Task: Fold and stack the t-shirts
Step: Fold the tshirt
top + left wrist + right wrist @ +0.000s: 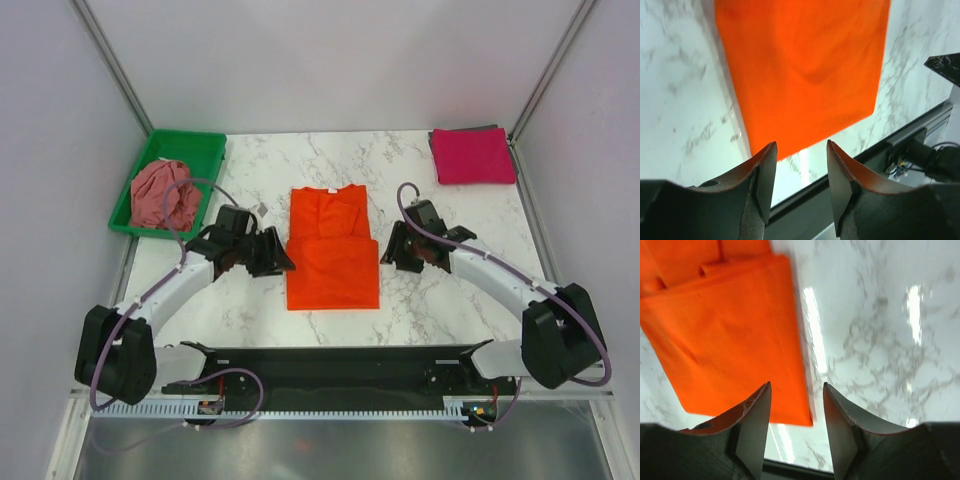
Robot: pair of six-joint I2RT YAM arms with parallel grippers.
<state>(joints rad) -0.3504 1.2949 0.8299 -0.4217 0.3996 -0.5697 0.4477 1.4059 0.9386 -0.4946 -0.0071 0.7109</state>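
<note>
Centrally on the marble table (250, 160) lies the orange t-shirt (332, 250), mid-frame in the top view. It is partly folded: the lower part is a flat doubled rectangle, with collar and sleeves tucked in above it. The green tray (190, 140) sits at upper left and holds the dusty rose t-shirt (165, 195), crumpled in a heap. The magenta-pink t-shirt (472, 156) is at upper right, folded square and lying flat. The left gripper (800, 155) is just beside the orange shirt's left edge, jaws apart with nothing between them. The right gripper (796, 395) is just beside its right edge, jaws likewise apart and empty.
</note>
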